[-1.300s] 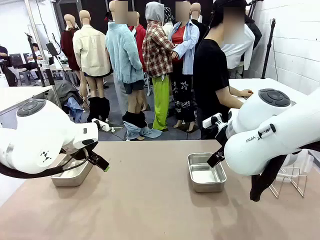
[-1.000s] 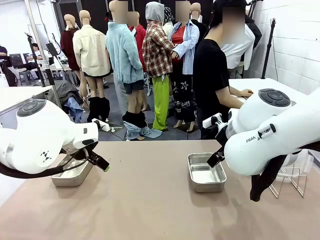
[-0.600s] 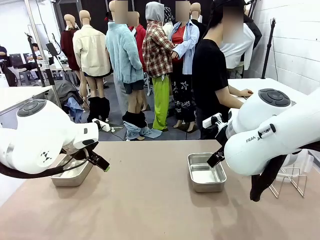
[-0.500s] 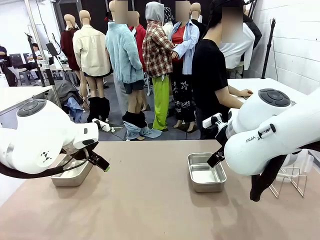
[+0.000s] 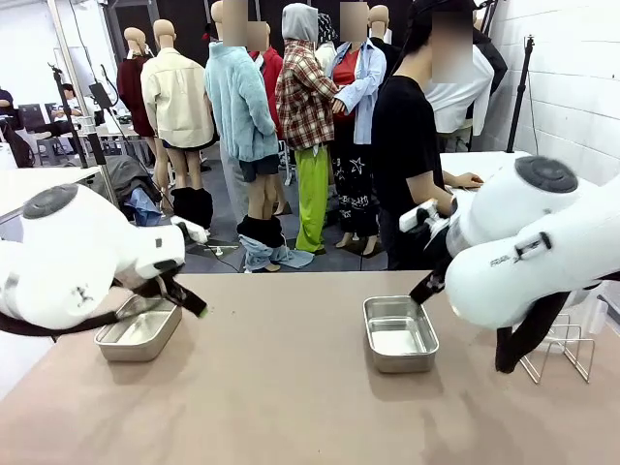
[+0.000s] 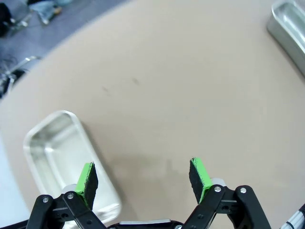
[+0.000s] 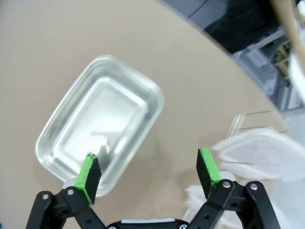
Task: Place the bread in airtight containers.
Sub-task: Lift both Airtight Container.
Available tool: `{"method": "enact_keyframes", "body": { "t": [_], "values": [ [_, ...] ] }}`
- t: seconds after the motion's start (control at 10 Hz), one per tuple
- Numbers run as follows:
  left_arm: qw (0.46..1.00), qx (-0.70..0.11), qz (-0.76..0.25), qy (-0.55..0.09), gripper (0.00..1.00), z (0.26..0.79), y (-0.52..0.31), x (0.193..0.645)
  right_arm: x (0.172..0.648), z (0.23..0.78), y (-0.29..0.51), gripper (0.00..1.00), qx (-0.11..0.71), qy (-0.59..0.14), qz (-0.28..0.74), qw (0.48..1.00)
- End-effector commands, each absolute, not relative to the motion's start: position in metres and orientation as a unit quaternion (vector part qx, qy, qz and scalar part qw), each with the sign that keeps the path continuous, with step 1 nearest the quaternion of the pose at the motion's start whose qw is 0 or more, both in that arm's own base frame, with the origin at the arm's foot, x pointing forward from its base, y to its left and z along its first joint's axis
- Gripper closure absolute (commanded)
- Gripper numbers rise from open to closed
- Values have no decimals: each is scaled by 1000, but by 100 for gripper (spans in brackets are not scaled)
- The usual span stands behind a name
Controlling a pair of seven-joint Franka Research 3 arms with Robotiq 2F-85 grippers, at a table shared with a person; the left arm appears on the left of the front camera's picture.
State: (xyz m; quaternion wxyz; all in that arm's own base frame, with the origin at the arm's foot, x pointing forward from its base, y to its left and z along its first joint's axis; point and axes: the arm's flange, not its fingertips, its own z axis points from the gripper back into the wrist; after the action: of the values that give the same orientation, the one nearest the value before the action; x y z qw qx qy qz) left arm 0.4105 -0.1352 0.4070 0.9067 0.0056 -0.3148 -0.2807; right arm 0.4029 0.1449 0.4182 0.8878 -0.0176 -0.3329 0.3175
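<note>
Left tool [image 6: 142, 175] agape over tan table [image 6: 181, 86]; grey floor [image 6: 95, 7] beyond.

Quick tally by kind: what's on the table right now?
Steel pans: 2, left pan and right pan, both empty
Wire rack: 1
Clear lids: too blurred to count
Total: 3, lids not counted

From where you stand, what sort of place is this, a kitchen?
Probably a robotics lab, not a kitchen: a white left arm and right arm reach over a plain table with two empty steel pans, and equipment stands rise in the room behind.
</note>
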Motion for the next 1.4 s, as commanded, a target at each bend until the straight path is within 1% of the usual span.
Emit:
{"method": "enact_keyframes", "body": {
  "t": [0.0,0.1,0.2,0.3,0.5,0.6,0.9,1.0,1.3],
  "values": [
    [896,56,-228,-378,0,467,-111,405,400,464,118,0,-62,-403,265,874],
    [894,61,-212,-389,0,484,-94,406,406,479,96,0,-76,-413,229,878],
    [904,82,-180,-379,0,501,-61,405,407,492,52,0,-97,-420,173,886],
    [915,83,-152,-363,0,505,-28,406,406,498,10,0,-107,-421,116,893],
    [931,55,-132,-335,0,498,27,412,399,492,-59,0,-113,-423,41,898],
    [939,53,-121,-319,0,489,40,415,398,484,-77,0,-119,-413,2,903],
    [943,19,-138,-301,0,464,48,427,384,469,-104,0,-104,-418,-49,901],
    [944,50,-115,-306,0,470,49,413,398,488,-120,0,-112,-402,-22,908],
    [944,50,-115,-306,0,470,49,413,398,488,-120,0,-112,-402,-22,908]
  ]
}}
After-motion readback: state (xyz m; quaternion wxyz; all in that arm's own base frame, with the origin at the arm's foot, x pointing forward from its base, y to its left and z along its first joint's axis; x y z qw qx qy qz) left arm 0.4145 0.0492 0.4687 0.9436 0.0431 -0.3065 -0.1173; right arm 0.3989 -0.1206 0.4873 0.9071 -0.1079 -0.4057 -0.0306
